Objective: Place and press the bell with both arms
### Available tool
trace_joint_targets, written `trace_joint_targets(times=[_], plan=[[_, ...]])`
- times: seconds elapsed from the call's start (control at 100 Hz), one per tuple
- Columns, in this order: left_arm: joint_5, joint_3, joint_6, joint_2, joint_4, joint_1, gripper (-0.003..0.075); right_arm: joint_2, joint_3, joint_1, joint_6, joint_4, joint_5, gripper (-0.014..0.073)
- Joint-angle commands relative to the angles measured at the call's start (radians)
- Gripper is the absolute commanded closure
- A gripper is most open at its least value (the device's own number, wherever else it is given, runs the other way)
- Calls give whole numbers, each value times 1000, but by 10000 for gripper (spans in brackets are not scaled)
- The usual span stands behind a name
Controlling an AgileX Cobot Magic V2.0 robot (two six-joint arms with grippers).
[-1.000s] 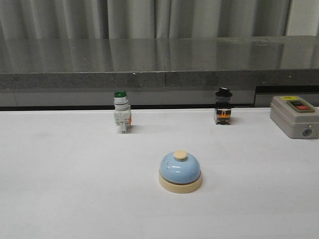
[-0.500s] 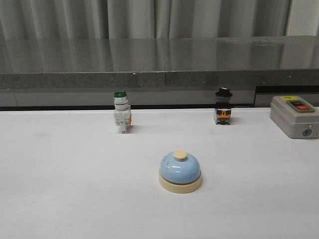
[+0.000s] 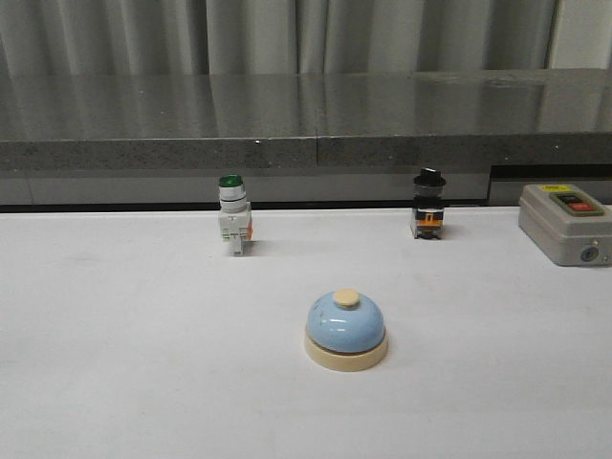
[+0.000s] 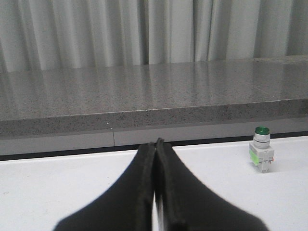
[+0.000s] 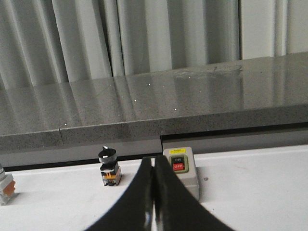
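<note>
Nothing had moved since the earlier frames. My left end effector (image 4: 155,192) and right end effector (image 5: 154,202) were pressed together, empty. Nearer mid-tabletop (image 3: 115,363) sat the bell (image 3: 346,330), untouched; beyond stood the green switch (image 3: 232,214). Reaching with fingers pressed together could knock the bell aside.
</note>
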Motion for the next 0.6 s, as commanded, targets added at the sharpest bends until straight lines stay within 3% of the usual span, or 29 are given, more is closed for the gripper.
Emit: trace_joint_targets(times=[0.0,0.38,0.59], plan=[[-87,56,-9,-32,-1,0,741,-15,-20,-4,-3,-6,-100,657],[-87,56,-9,-32,-1,0,741,1,-152,-3,43,4,146,657],[-87,56,-9,-32,-1,0,741,153,-327,-3,42,4,372,657]])
